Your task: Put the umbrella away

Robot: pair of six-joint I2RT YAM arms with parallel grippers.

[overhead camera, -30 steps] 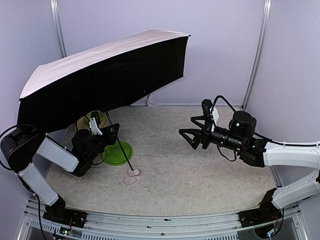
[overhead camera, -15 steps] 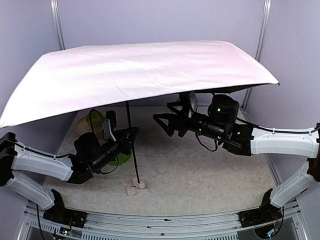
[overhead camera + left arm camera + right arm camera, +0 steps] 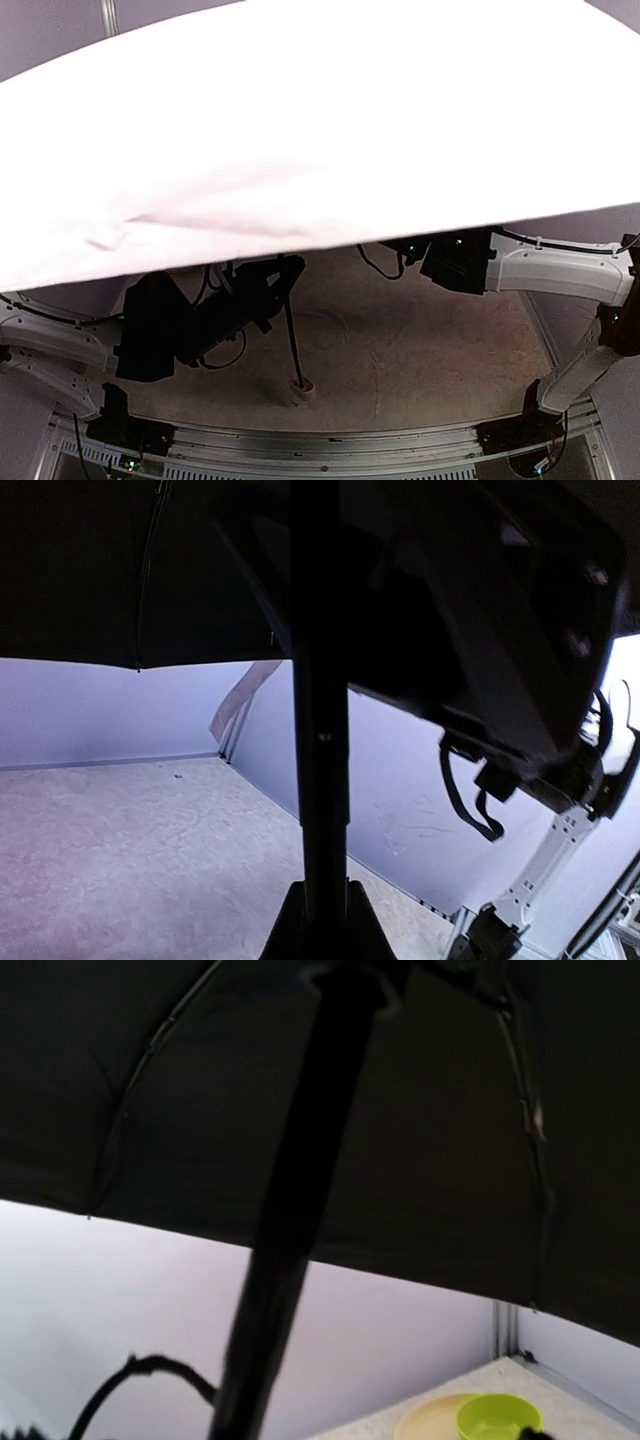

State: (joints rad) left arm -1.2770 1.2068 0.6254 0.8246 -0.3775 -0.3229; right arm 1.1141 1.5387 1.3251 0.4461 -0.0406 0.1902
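Canopy of the umbrella [image 3: 300,150] has swung up, now filling the upper half of the top view. Left gripper [image 3: 287,283] is clamped tight on its black shaft [image 3: 293,340]. Right gripper's fingers are hidden under the canopy, can't tell.

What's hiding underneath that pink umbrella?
Its black shaft, pink handle and the left arm, jaws shut on the shaft. The canopy covers the right arm's jaws and the back of the table.

The open umbrella [image 3: 320,130] overruns the overhead view's edges and hides the right gripper's fingers beneath its canopy.
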